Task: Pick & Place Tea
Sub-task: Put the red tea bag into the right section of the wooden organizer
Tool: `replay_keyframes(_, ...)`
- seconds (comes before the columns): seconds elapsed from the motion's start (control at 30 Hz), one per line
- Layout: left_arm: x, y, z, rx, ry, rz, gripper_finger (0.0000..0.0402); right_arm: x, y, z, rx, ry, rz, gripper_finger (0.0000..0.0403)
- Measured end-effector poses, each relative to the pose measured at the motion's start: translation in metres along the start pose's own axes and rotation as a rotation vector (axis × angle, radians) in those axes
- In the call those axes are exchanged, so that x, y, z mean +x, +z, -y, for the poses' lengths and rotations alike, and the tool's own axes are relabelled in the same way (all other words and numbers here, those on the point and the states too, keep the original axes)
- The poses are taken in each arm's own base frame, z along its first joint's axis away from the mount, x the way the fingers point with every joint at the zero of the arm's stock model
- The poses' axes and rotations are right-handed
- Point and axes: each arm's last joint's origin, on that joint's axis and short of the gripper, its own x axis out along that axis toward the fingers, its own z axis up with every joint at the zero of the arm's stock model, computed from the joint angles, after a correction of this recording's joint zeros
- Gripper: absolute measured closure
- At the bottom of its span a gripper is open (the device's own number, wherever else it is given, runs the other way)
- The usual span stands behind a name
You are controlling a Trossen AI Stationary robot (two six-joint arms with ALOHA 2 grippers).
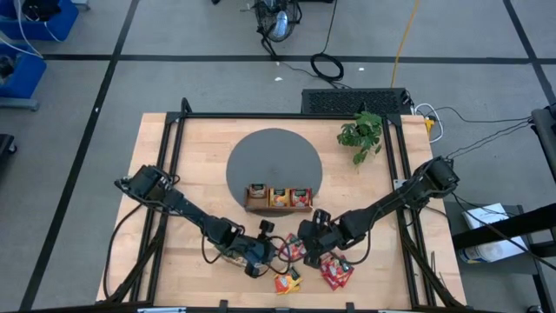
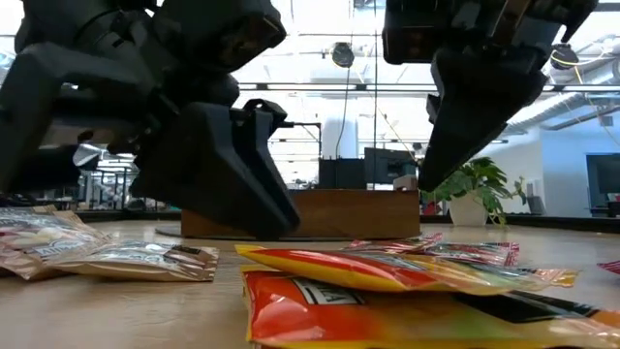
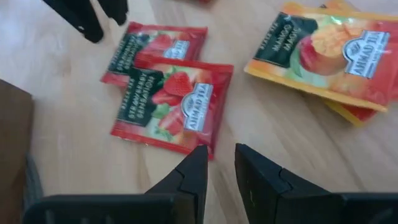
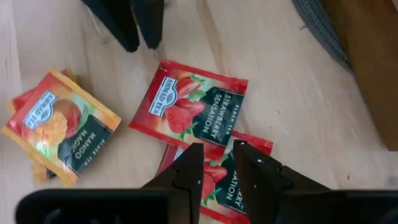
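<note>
Now my right claw [image 4: 213, 163] hangs slightly open, empty, above two flat red strawberry tea sachets [image 4: 189, 109] on the wooden worktop [image 4: 292, 93], ready to grab one.

The right gripper [image 4: 214, 163] hangs above a red strawberry sachet [image 4: 233, 180], its fingers [image 4: 186, 168] a narrow gap apart. A second strawberry sachet [image 4: 193, 109] overlaps that one. An orange-yellow mango sachet [image 4: 62, 127] lies nearby on the wooden surface [image 4: 292, 87]. The left gripper's fingers [image 4: 127, 22] show beyond.
</note>
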Motion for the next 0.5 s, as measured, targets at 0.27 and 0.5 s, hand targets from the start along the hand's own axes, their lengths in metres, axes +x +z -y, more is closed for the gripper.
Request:
replay_keyframes(0.27,0.016,-0.010,-0.006,-0.024,0.009,-0.010,0.0314,0.017,-0.003,0.013,0.136,-0.003,-0.008,0.0280)
replay_keyframes(0.5,0.022,-0.014,-0.006,-0.023,0.013,-0.020,0.0314,0.025,-0.016,0.030,0.273,-0.029,-0.020,0.0276)
